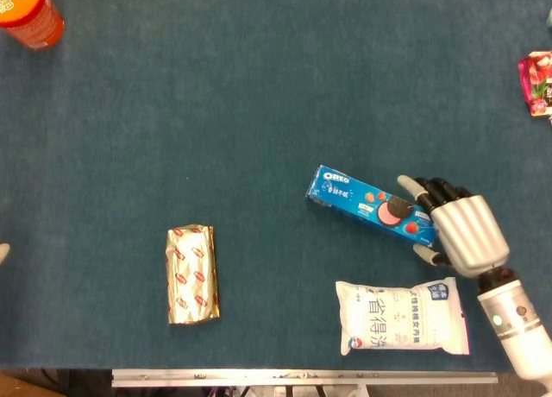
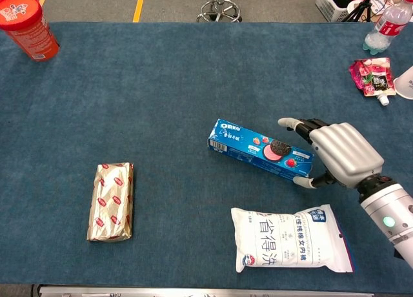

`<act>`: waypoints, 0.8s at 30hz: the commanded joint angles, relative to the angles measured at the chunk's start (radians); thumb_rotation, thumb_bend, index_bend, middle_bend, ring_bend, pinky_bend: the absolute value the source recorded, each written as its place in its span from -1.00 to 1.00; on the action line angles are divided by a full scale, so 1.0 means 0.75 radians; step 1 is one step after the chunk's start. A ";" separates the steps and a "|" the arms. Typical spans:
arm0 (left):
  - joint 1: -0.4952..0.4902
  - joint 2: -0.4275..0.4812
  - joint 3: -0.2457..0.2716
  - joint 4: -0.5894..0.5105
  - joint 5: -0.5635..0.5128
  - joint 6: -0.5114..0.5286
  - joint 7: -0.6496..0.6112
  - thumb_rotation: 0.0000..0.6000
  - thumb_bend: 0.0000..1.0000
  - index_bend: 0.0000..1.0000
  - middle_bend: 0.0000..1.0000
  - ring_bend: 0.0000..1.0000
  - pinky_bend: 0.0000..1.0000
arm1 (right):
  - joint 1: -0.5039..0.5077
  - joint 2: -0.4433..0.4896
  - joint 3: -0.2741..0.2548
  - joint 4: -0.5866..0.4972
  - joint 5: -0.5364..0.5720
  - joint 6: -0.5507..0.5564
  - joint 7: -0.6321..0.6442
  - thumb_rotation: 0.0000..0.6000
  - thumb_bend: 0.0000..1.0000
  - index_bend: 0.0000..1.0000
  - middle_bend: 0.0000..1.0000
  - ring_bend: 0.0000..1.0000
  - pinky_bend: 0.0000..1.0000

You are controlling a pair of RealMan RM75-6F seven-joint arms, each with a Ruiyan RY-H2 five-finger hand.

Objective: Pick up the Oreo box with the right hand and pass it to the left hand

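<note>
The blue Oreo box (image 1: pixel 369 204) (image 2: pixel 259 149) lies flat on the blue table, slanting from upper left down to lower right. My right hand (image 1: pixel 457 227) (image 2: pixel 332 153) sits at the box's right end, fingers spread above that end and the thumb below it, close to the box or just touching it. It holds nothing. Of my left hand only a pale tip (image 1: pixel 4 251) shows at the left edge of the head view; its state is hidden.
A white pack of cotton underwear lies just below the right hand. A gold-wrapped pack (image 1: pixel 192 274) (image 2: pixel 112 201) lies at lower left. An orange-red canister (image 2: pixel 27 25) stands at far left; a pink pouch (image 2: pixel 370 75) and bottle (image 2: pixel 386 26) at far right.
</note>
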State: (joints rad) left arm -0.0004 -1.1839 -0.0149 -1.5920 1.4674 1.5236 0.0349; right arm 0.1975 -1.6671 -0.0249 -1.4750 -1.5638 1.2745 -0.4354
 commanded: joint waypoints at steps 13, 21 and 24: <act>0.008 -0.007 0.007 0.007 -0.001 -0.005 -0.006 1.00 -0.86 0.00 -0.12 -0.07 0.25 | 0.005 -0.015 0.079 0.085 0.087 0.036 0.012 1.00 -0.85 -0.67 -0.49 -0.52 -0.10; 0.007 -0.010 0.008 0.006 0.000 -0.011 -0.003 1.00 -0.86 0.00 -0.11 -0.06 0.25 | 0.007 -0.011 0.075 0.071 0.121 0.018 0.045 1.00 -0.85 -0.67 -0.49 -0.52 -0.10; 0.007 -0.011 0.008 0.006 0.002 -0.012 -0.001 1.00 -0.86 0.00 -0.11 -0.06 0.25 | 0.009 0.000 0.061 0.013 0.153 -0.023 0.052 1.00 -0.85 -0.67 -0.49 -0.52 -0.10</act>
State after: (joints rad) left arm 0.0048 -1.1921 -0.0088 -1.5874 1.4688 1.5148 0.0340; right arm 0.2034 -1.6729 0.0287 -1.4409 -1.4648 1.2766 -0.4022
